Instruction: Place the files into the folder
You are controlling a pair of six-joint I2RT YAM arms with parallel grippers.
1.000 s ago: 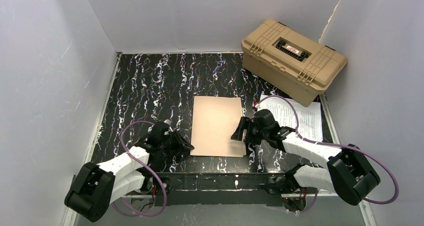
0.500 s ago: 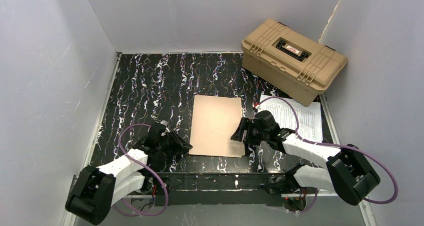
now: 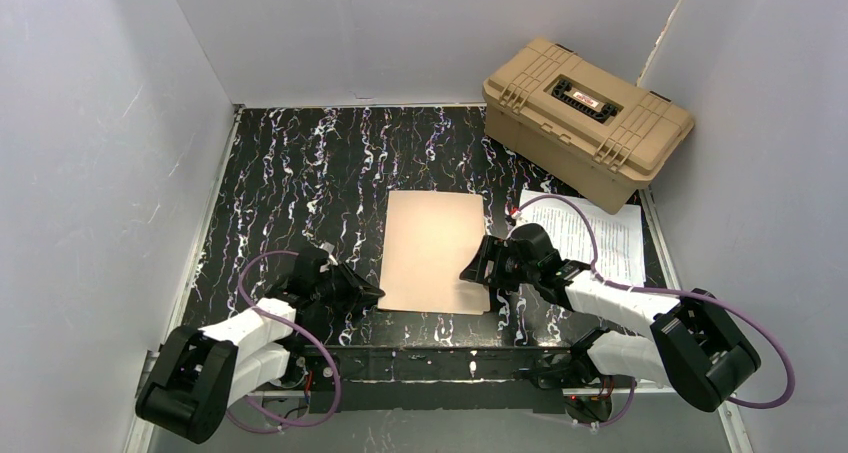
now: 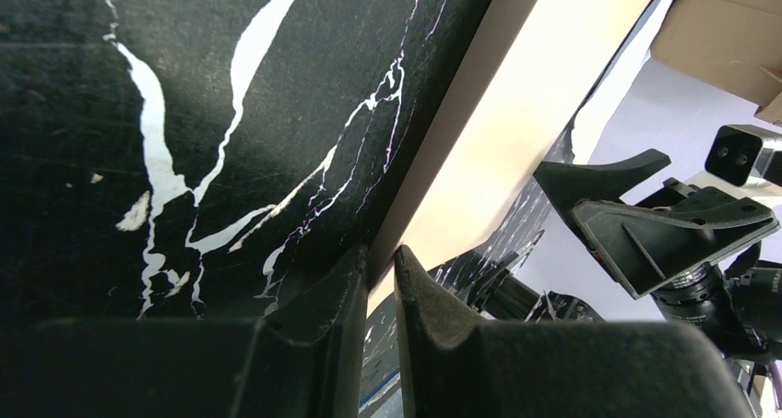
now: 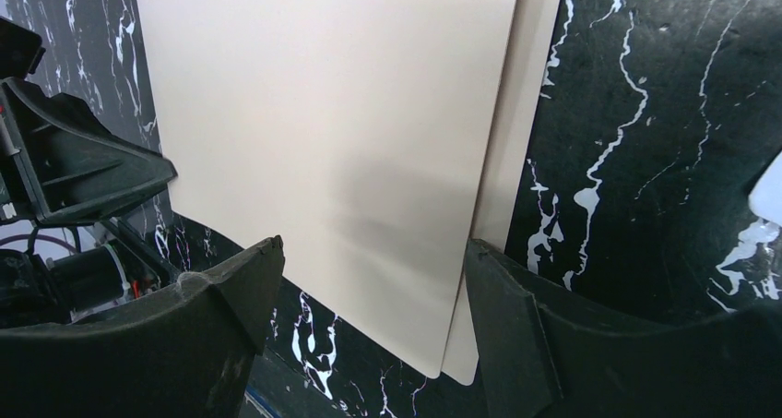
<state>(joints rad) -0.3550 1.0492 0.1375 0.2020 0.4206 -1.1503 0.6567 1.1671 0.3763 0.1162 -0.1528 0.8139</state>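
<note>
The tan folder [image 3: 430, 248] lies closed and flat in the middle of the black marbled table. My left gripper [image 3: 375, 295] is at its near left corner, and the left wrist view shows the fingers [image 4: 380, 256] closed on the folder's edge [image 4: 516, 113]. My right gripper [image 3: 478, 271] is open, its fingers [image 5: 373, 252] spread over the folder's near right corner [image 5: 323, 113], where two layers show slightly offset. The files [image 3: 600, 235], white printed sheets, lie flat on the table to the right of the folder, behind my right arm.
A bulky tan plastic case [image 3: 585, 108] with latches stands at the back right, beside the files. Grey walls close in the table on the left, back and right. A purple cable loops from each arm.
My left arm has drawn back a little to the left. The folder's near end has shifted slightly left with it. The right gripper has hardly moved.
</note>
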